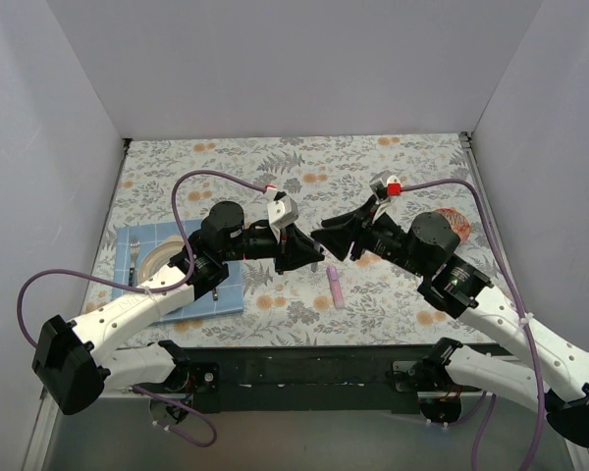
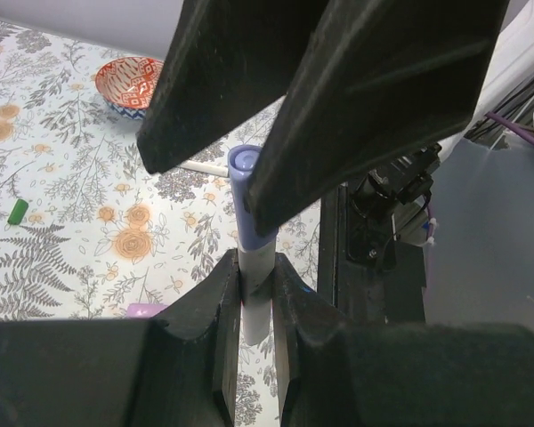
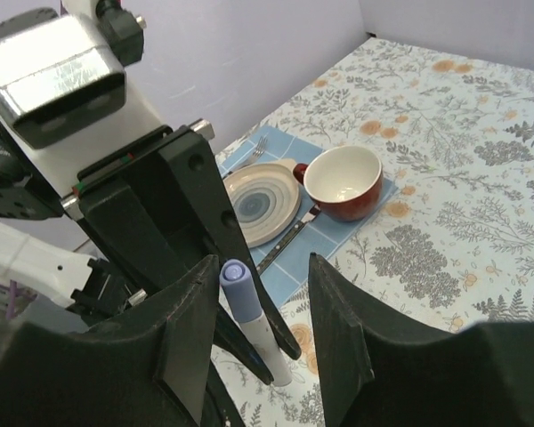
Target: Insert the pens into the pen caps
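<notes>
My left gripper (image 2: pixel 254 267) is shut on the white barrel of a pen (image 2: pixel 254 302) and holds it upright above the table. A purple cap (image 2: pixel 247 200) sits on the pen's top end. My right gripper (image 3: pixel 260 325) is open, with its jaws spread on either side of the capped end (image 3: pixel 240 289); one finger (image 3: pixel 182 342) is close beside the cap. In the top view the two grippers meet at mid-table, left (image 1: pixel 309 253) and right (image 1: pixel 330 241). A thicker pink pen (image 1: pixel 336 287) lies on the table just in front of them. A green cap (image 2: pixel 18 211) lies apart on the cloth.
A blue mat (image 1: pixel 201 299) at the left holds a striped plate (image 3: pixel 262 200), a red cup (image 3: pixel 343 182), a fork (image 1: pixel 134 257) and a knife (image 3: pixel 289 236). A red patterned bowl (image 2: pixel 129 80) stands behind the right arm. A thin white pen (image 2: pixel 205 167) lies near it.
</notes>
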`<state>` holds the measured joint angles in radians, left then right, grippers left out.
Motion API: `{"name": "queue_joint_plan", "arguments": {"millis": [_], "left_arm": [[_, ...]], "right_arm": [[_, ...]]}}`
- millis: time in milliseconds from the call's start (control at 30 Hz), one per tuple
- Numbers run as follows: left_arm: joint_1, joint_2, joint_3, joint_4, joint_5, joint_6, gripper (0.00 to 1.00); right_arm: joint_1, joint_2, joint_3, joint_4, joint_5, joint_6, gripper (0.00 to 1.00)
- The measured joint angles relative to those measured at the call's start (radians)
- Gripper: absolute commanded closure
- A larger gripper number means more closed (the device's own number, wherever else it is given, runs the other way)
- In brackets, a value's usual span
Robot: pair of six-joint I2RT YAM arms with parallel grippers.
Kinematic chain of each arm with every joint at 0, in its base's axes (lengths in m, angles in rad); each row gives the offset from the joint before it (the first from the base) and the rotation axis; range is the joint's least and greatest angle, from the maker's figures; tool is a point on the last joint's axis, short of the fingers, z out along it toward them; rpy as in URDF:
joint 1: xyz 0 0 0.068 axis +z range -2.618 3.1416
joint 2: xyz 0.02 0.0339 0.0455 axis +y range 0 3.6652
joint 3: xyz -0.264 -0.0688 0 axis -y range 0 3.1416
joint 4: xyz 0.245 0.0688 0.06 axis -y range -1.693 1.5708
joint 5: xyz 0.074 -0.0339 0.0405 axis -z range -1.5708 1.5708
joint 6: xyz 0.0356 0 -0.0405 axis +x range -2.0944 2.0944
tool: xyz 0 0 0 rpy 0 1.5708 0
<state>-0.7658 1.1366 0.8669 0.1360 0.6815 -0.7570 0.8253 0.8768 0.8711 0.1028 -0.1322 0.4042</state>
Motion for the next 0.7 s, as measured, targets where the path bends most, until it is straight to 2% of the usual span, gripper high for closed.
{"name": "queue_joint_plan", "arguments": {"millis": [167,367,500,667,700], "left_arm": [[0.000,-0.002,0.000,0.000,0.007,0.000,1.00],[0.000,-0.005,0.000,-0.001,0.007,0.000,1.00],[0.002,-0.005,0.000,-0.004,0.006,0.000,1.00],[0.005,-0.005,0.000,-0.010,0.003,-0.001,1.00],[0.005,-0.005,0.000,-0.010,0.003,-0.001,1.00]], "right_arm": [[0.000,-0.014,-0.042,0.005,-0.040,-0.012,0.50],[0.002,-0.020,-0.077,0.009,-0.053,-0.016,0.58],[0.004,-0.021,-0.088,0.028,-0.055,-0.016,0.68],[0.008,-0.019,-0.103,0.063,-0.068,-0.015,0.75],[0.008,-0.018,-0.105,0.066,-0.070,-0.016,0.82]]}}
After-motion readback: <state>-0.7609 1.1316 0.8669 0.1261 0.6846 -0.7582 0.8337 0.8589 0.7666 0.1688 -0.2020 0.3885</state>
